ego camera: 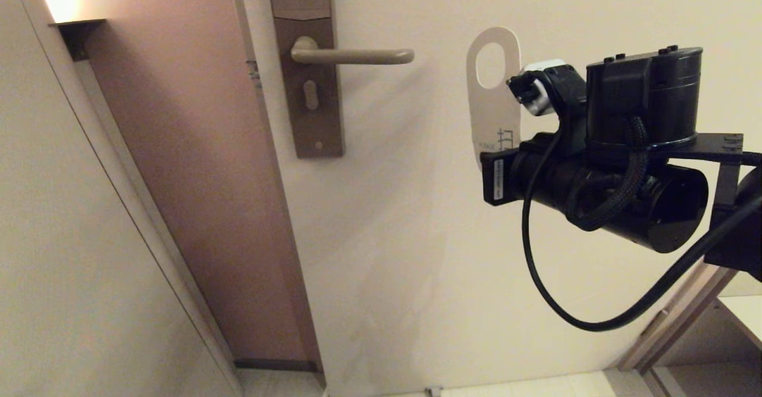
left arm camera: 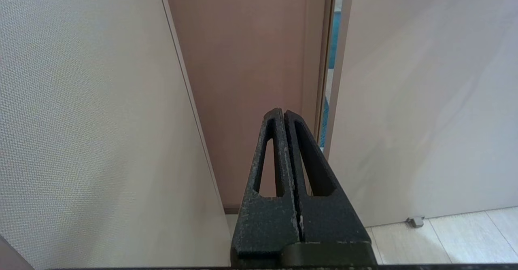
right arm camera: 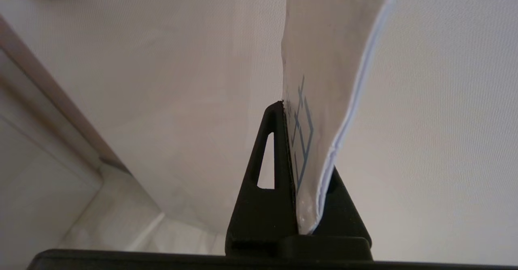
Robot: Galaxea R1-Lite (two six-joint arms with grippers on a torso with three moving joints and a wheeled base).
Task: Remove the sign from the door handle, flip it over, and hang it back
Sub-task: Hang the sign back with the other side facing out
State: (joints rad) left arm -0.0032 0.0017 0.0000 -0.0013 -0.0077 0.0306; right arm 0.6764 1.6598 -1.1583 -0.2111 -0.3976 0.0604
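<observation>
The door handle (ego camera: 351, 56) is a beige lever pointing right from a tall brown lock plate (ego camera: 309, 117), and nothing hangs on it. The sign (ego camera: 495, 117) is off the handle, upright to the right of the lever's end, its oval hole on top and its white face toward the head camera. My right gripper (ego camera: 497, 159) is shut on the sign's lower end. In the right wrist view the card (right arm camera: 327, 39) stands pinched between the black fingers (right arm camera: 301, 148), blue line print showing. My left gripper (left arm camera: 284, 114) is shut on nothing, low by the door's edge.
The pale door (ego camera: 417, 236) fills the middle, with a brown door frame (ego camera: 196, 177) to its left and a pale wall panel (ego camera: 59, 236) further left. A small keyhole knob (ego camera: 310, 94) sits under the lever. A door stop (left arm camera: 415, 221) sits at the door's foot on the tiled floor.
</observation>
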